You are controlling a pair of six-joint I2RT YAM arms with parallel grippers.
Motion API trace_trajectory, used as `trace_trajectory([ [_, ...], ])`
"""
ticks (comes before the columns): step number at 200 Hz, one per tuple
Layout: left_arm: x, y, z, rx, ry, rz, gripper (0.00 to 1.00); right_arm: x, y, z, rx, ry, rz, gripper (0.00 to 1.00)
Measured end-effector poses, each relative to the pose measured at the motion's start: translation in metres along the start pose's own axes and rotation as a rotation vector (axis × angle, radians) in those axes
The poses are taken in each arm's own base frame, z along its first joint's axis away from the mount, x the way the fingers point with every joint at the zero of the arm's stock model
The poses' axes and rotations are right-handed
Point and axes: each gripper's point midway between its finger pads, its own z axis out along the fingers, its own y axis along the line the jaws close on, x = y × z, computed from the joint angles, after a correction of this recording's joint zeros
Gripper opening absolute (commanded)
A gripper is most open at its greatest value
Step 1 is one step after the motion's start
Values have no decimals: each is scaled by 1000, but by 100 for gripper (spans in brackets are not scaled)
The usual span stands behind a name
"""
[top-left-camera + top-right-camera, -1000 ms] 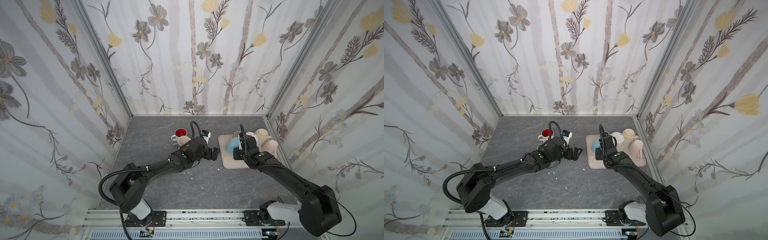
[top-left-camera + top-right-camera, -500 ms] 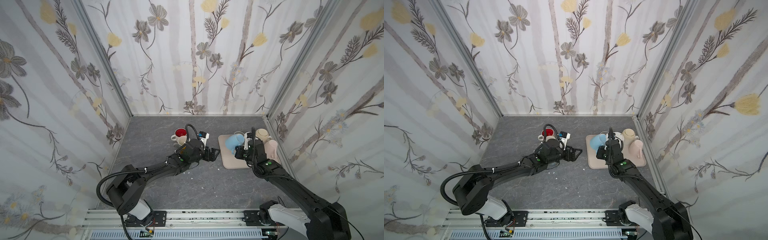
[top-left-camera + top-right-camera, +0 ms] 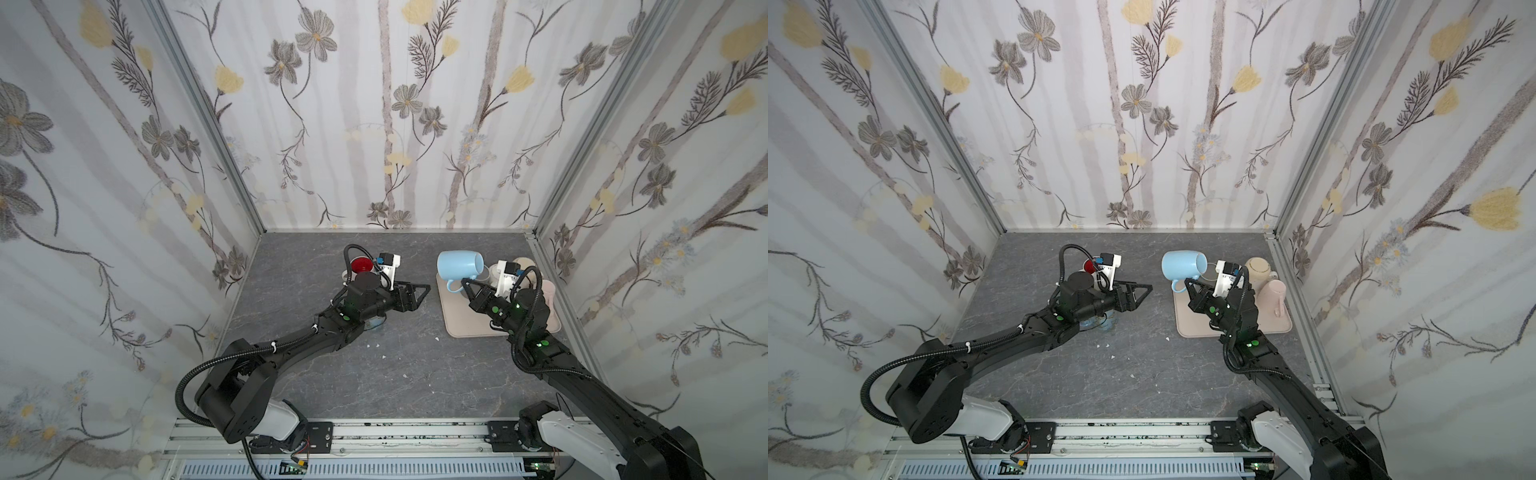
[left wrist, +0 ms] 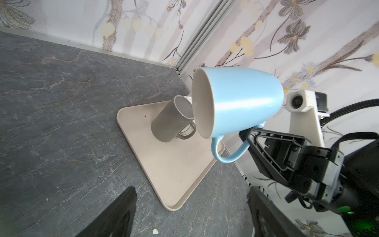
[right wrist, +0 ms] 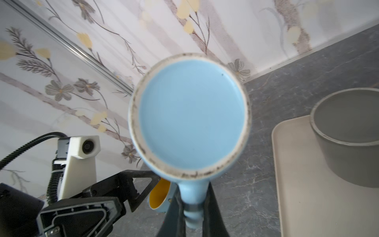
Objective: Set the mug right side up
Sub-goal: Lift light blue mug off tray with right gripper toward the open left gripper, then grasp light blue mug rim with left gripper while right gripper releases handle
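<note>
The light blue mug (image 3: 459,266) hangs in the air above the back left corner of the beige tray (image 3: 469,328). It lies on its side, mouth toward the left wall and handle (image 3: 451,286) pointing down. My right gripper (image 3: 466,286) is shut on that handle; in the right wrist view the mug's base (image 5: 190,115) faces the camera and the handle sits between the fingers (image 5: 211,205). My left gripper (image 3: 419,291) is open and empty, just left of the tray, pointing at the mug (image 4: 235,102).
A grey mug (image 4: 170,121) stands upright on the tray. A cream mug (image 3: 523,264) and a pink mug (image 3: 1277,295) are at its right side. A red-lined mug (image 3: 360,264) and a yellow-lined blue mug (image 3: 1104,322) sit by the left arm. White crumbs dot the table.
The right gripper has lifted the blue mug off the tray and tipped it onto its side. The left gripper's jaws have narrowed a little and it has edged back.
</note>
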Motion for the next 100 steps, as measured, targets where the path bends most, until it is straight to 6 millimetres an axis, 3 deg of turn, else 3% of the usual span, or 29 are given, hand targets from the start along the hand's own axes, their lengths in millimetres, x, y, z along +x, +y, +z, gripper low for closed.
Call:
trace_trajectory([
  [35, -1, -3, -10, 70, -25, -66, 87, 2, 21, 8, -150, 5, 59, 0],
  [100, -4, -27, -3, 248, -33, -158, 84, -6, 66, 11, -394, -13, 113, 0],
])
